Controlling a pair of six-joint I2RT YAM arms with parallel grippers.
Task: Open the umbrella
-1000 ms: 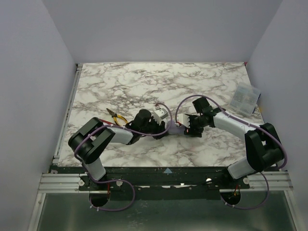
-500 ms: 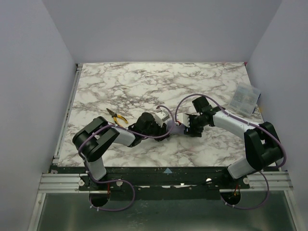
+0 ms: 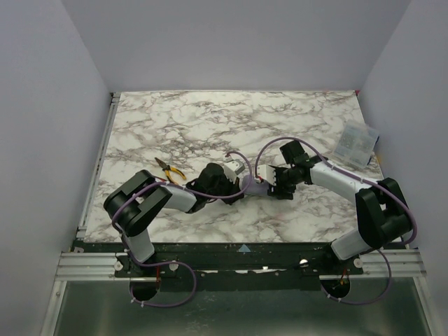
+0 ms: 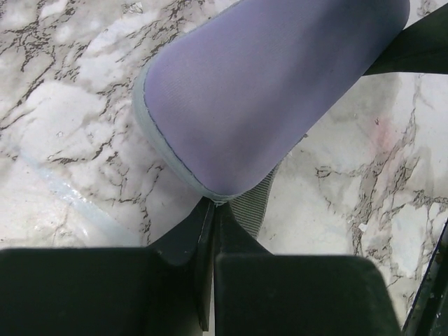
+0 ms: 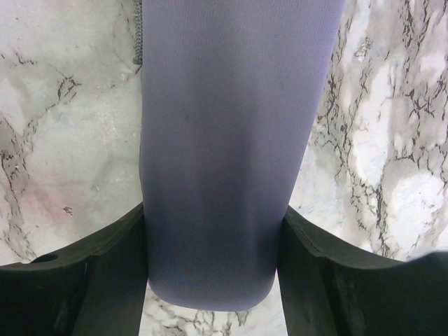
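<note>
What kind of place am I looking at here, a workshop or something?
Most likely a robot test booth in a lab: a left arm and right arm bolted to a metal rail at a marble-patterned table, boxed in by plain walls, with pliers and an umbrella as props.

On table centre, umbrella flanked: left gripper at left end, right gripper at right. pliers placed behind-left; bag set far right.
</note>
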